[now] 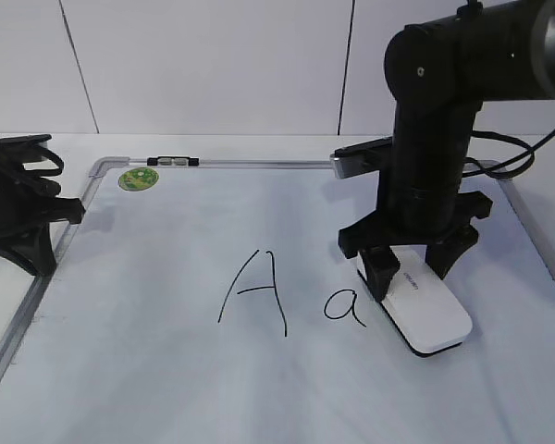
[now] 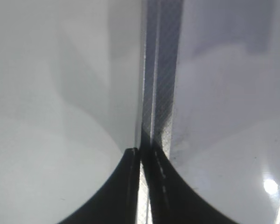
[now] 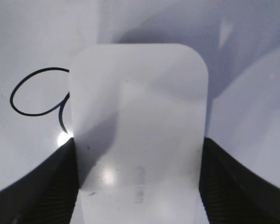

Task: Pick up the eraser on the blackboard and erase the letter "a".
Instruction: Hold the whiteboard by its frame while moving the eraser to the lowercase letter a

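Straddling the eraser [image 1: 424,311], the right gripper [image 1: 409,270] has one finger on each long side of the white block, jaws closed in against its flanks; looks like a grip, though lift isn't shown, the eraser sits flat on the blackboard [image 1: 120,370]. Near end of the eraser pokes out toward the camera, free of the fingers, so the grasp is at the far half. Probably held across the narrow width so the felt underside stays flat for wiping.

Just left of the eraser is the letter "a" [image 1: 344,306], close beside it, intact, nothing wiped. Further left stands the capital A [image 1: 256,291], also intact. Judging from that, the erase step hasn't begun; next move likely a short sideways drag to the left.

Right wrist view gives what the exterior can't: both dark fingers [image 3: 42,186] pressed to the eraser's sides, faint grey lettering on top, and the eraser edge covering the right part of the "a" loop from that angle. Whether it really overlaps the stroke, can't tell.

Left gripper [image 1: 23,217] is parked at the board's left frame, far from the action. Left wrist view shows its fingertips nearly together, thin gap, holding nothing, resting on the silver frame rail [image 2: 161,70].

Far back: green sticker [image 1: 138,178] at the top-left corner.
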Available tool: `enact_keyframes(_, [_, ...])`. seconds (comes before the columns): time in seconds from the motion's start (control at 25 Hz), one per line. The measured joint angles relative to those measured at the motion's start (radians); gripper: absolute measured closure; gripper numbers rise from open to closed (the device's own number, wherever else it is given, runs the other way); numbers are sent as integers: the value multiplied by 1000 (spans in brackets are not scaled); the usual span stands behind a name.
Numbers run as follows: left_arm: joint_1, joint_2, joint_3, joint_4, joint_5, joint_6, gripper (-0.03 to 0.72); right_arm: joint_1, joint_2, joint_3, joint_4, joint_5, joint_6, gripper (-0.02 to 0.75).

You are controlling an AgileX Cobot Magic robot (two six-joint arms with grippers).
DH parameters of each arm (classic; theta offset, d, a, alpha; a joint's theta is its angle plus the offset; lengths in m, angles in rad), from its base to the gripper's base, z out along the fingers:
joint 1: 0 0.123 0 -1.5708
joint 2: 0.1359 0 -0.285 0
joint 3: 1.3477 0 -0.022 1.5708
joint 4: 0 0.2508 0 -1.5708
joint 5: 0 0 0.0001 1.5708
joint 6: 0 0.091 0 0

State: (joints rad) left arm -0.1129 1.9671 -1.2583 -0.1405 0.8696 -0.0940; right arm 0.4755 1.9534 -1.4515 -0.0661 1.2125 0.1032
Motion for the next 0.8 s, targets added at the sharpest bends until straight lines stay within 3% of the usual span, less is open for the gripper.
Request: enact_keyframes(0.8, [0,0,0,0,-2,0,657,11,44,-2,25,-60,1,195])
